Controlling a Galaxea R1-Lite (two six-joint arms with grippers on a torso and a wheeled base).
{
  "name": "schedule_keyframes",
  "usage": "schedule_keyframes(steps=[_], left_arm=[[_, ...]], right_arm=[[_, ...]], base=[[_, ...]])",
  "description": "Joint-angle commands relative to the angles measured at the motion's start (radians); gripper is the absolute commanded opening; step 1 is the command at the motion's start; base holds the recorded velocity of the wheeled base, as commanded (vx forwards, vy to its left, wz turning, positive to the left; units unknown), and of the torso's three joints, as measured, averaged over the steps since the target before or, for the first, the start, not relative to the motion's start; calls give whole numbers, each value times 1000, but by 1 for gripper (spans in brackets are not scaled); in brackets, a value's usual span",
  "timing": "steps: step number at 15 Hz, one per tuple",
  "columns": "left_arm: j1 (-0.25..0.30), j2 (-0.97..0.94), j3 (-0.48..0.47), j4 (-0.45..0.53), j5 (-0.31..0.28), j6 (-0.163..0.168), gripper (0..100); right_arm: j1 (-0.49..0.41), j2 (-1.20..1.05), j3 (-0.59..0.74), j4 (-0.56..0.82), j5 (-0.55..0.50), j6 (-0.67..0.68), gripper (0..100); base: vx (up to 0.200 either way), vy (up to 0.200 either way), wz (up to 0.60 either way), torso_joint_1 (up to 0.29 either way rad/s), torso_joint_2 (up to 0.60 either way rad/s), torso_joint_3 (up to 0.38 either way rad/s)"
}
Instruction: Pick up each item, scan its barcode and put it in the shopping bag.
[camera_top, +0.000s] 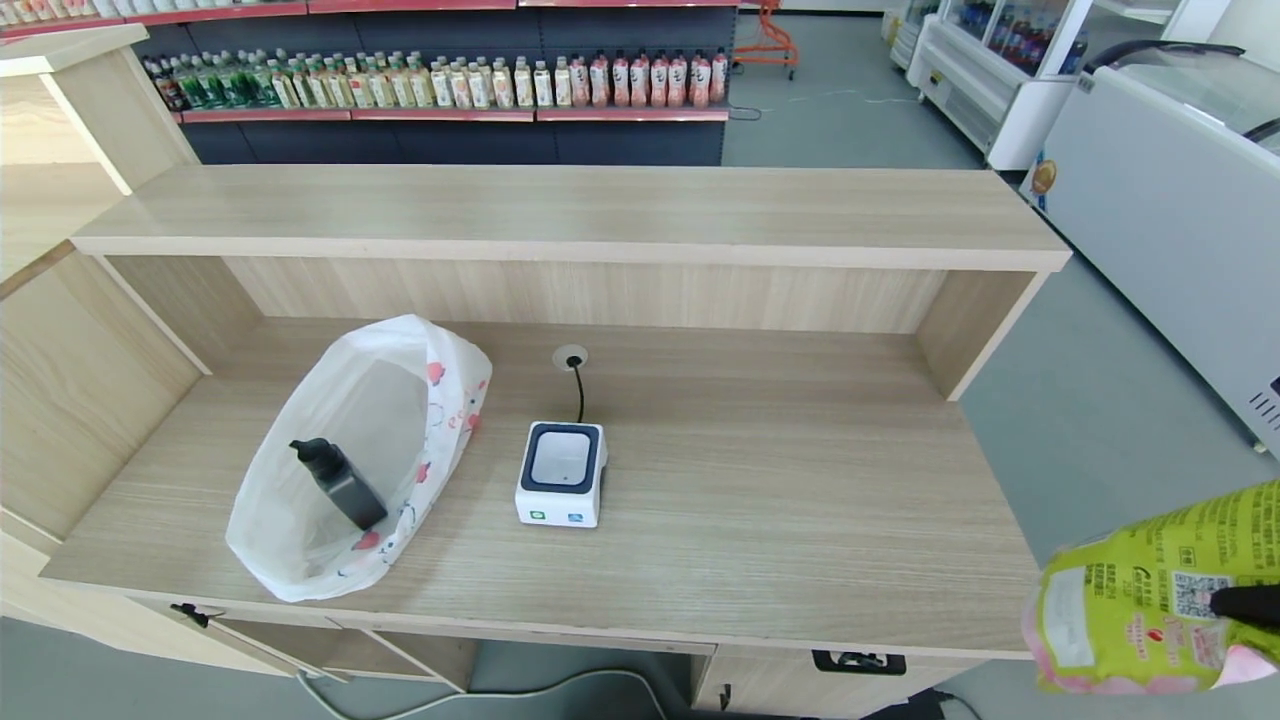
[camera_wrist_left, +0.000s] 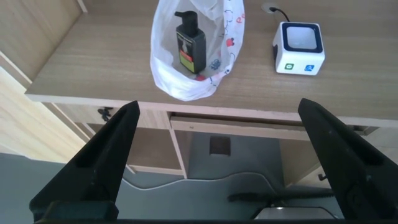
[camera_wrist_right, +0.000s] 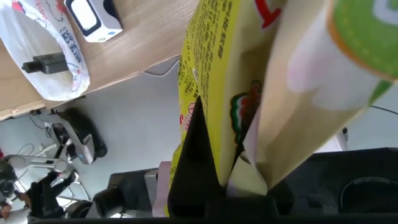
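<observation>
Green pouch (camera_top: 1140, 600) in right gripper (camera_wrist_right: 224, 174)

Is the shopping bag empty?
No, a dark pump bottle lies inside the white shopping bag.

LEFT, RIGHT: Your left hand (camera_wrist_left: 219, 109) hangs low before the near edge of the counter (camera_wrist_left: 93, 74), fingers (camera_wrist_left: 106, 162) spread wide. Your right hand (camera_wrist_right: 214, 177), off the counter's right near corner, grips a green pouch (camera_top: 1140, 600).
</observation>
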Motion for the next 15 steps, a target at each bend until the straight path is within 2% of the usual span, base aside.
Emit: schedule_keyframes(steps=[1, 6, 13, 15], left_arm=[[0, 0, 0, 1, 1, 0, 100], [0, 0, 0, 1, 1, 1, 100], [0, 0, 0, 1, -1, 4, 100], [0, 0, 0, 1, -1, 4, 100]], right_arm=[[19, 0, 1, 1, 6, 0, 0], [33, 40, -16, -6, 8, 0, 0], [33, 270, -192, -10, 44, 87, 0], [33, 325, -208, -10, 44, 89, 0]], base=[[0, 200, 0, 17, 2, 2], [0, 200, 0, 2, 1, 2], [0, 200, 0, 2, 2, 3], [0, 200, 0, 2, 5, 2]])
